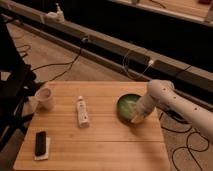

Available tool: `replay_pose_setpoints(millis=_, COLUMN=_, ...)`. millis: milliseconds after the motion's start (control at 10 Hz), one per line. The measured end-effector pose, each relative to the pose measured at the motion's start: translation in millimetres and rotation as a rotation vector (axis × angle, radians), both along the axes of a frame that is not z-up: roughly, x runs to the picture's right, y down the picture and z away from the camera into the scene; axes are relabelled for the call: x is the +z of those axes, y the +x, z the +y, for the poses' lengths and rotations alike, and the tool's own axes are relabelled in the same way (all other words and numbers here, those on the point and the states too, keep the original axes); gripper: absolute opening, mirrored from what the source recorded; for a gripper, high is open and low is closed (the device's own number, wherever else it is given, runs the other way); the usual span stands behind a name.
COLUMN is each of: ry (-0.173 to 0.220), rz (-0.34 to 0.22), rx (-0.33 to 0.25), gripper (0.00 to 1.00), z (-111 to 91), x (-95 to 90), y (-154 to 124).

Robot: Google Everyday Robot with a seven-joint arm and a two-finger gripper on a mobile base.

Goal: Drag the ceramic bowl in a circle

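The wooden table (100, 147) holds everything that matters here. The green bowl (126, 103) sits upright on the table's right half, a little nearer the far edge than the near one, and fully on the boards. It is round and shallow, with a dark rim and a paler inside.

The white arm (172, 100) comes in from beyond the table's right edge and bends down over the right-hand corner. At its end, the gripper (137, 118) rests at the bowl's rim on the side facing the table's near right corner. It seems to touch the rim or dip just inside it (which of the two I cannot tell). The gripper is shut, but whether it is pinching the rim cannot be told either, as its tip shows only as a pale blur against the bowl.

A small white cup (45, 97) stands at the table's far left corner. A white tube (82, 111) lies flat near the table's middle, its length running from far edge to near edge. A flat black block (39, 141) lies on a white pad at the table's near left corner. Dark cables (60, 65) trail over the floor beyond the table's far edge.
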State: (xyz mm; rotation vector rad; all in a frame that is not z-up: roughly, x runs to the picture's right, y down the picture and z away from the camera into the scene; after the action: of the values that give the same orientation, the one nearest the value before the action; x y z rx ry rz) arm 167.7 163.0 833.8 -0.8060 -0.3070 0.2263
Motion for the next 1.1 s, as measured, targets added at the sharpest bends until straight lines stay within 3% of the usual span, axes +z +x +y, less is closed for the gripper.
replay_pose_setpoints(millis=400, ry=0.009, rz=-0.091, rx=-0.093, gripper=0.00, z=-24.0, x=17.0, y=-63.7)
replay_pose_setpoints(millis=700, ry=0.028, rz=-0.206, rx=-0.165, gripper=0.00, z=-5.5, x=-5.9, y=-110.0)
replay_pose_setpoints(millis=900, ry=0.031, rz=-0.234, rx=-0.170, gripper=0.00, z=17.6, x=-25.9, y=-110.9)
replay_pose_setpoints(millis=1100, ry=0.022, rz=-0.196, rx=-0.139, gripper=0.00, z=38.4, x=-38.7, y=-88.7)
